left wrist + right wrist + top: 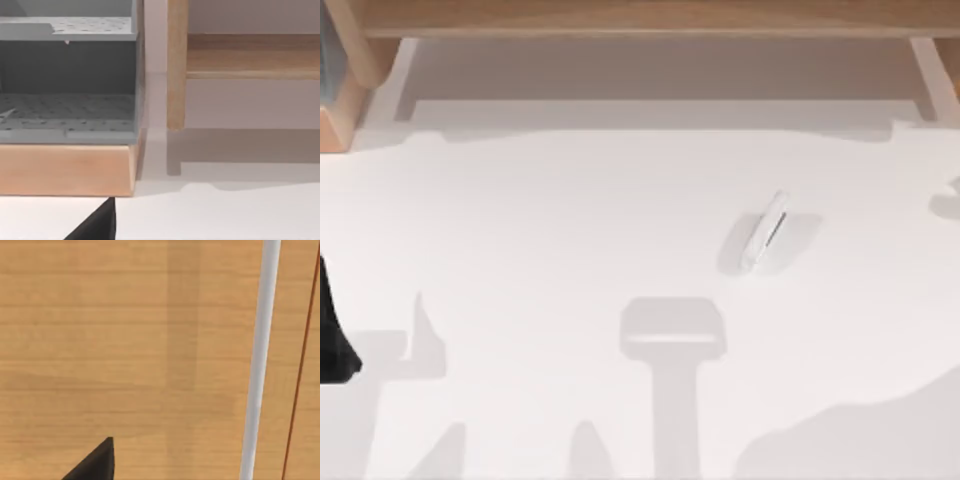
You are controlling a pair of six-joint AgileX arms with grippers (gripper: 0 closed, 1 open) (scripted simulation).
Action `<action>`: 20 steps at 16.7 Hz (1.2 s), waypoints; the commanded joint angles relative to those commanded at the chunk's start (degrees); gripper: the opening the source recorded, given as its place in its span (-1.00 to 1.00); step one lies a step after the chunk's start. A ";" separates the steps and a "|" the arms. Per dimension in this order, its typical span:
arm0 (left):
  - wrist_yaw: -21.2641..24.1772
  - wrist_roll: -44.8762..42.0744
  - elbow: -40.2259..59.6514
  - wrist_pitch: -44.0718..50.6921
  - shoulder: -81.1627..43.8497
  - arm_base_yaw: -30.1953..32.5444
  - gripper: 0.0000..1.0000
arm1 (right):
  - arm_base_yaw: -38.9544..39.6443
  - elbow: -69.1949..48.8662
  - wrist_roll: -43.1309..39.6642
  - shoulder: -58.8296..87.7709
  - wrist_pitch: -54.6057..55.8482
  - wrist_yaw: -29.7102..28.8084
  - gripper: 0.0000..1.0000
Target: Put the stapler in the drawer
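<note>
Right now stapler (pixel 766 232) lies on white table (pixel 570 220), right of centre, tilted, untouched. Left arm (pixel 332 330) parked at left edge. Can't tell either claw's state.

I see the stapler (pixel 765 232), a slim white bar with a thin dark slit, lying diagonally on the white worktop (pixel 540 230), right of centre.
</note>
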State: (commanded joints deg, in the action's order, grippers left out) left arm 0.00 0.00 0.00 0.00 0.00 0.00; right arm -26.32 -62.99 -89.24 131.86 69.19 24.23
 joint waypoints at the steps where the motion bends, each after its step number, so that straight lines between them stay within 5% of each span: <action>1: 0.00 0.00 0.00 0.00 0.00 0.00 1.00 | 0.00 0.00 0.00 0.00 0.00 0.00 1.00; 14: 0.00 0.00 0.00 0.00 0.00 0.00 1.00 | 1.36 -6.58 -0.04 2.98 -3.63 -1.40 1.00; 20: 0.00 0.00 0.00 0.00 0.00 0.00 1.00 | 1.36 -6.58 -0.04 2.98 -3.63 -1.40 0.10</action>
State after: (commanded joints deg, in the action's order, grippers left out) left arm 0.00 0.00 0.00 0.00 0.00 0.00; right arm -24.96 -69.56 -89.29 134.84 65.56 22.83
